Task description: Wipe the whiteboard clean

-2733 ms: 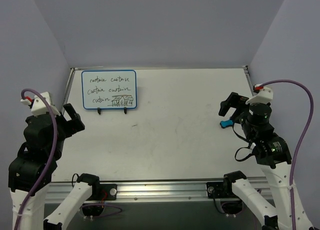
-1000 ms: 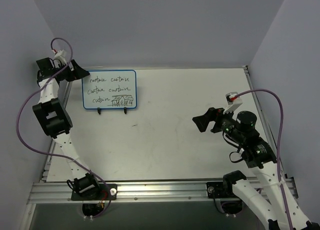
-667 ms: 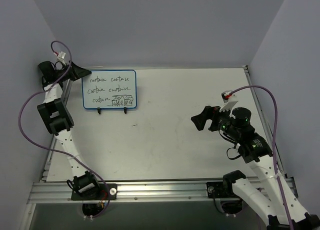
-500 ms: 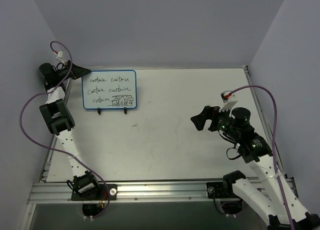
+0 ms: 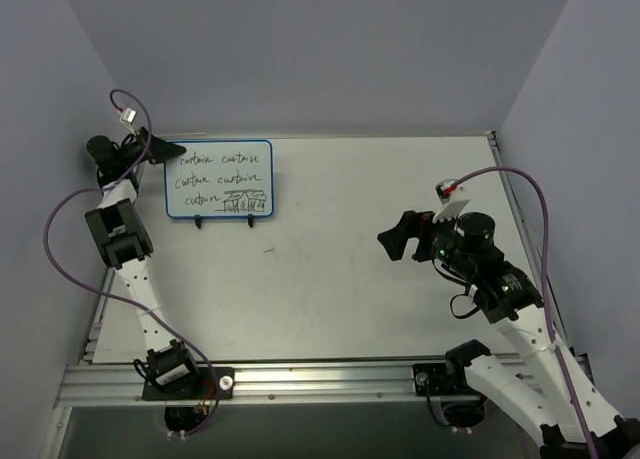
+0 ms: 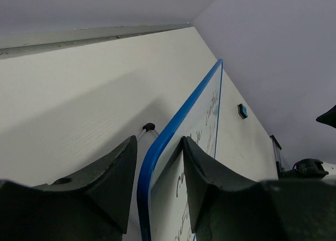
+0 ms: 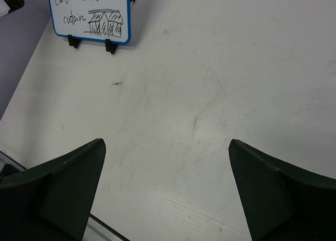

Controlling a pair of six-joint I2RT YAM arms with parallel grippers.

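The whiteboard stands at the table's back left on two black clip feet, its blue frame around black handwriting and a small house sketch. My left gripper straddles its upper left corner. In the left wrist view the blue frame runs between the fingers of the left gripper. One finger rests against the written face, and the other stands a little off the back. My right gripper hovers wide open over the table's right half, holding nothing. Its wrist view shows the whiteboard far off.
A small blue eraser block lies on the table far beyond the board. A metal rail runs along the near edge. Purple walls close in the left, back and right sides. A black clip foot shows behind the board.
The left jaws have narrowed around the board's left corner, and the left wrist has moved a long way. The right arm has drifted a little left, with its jaws still wide.
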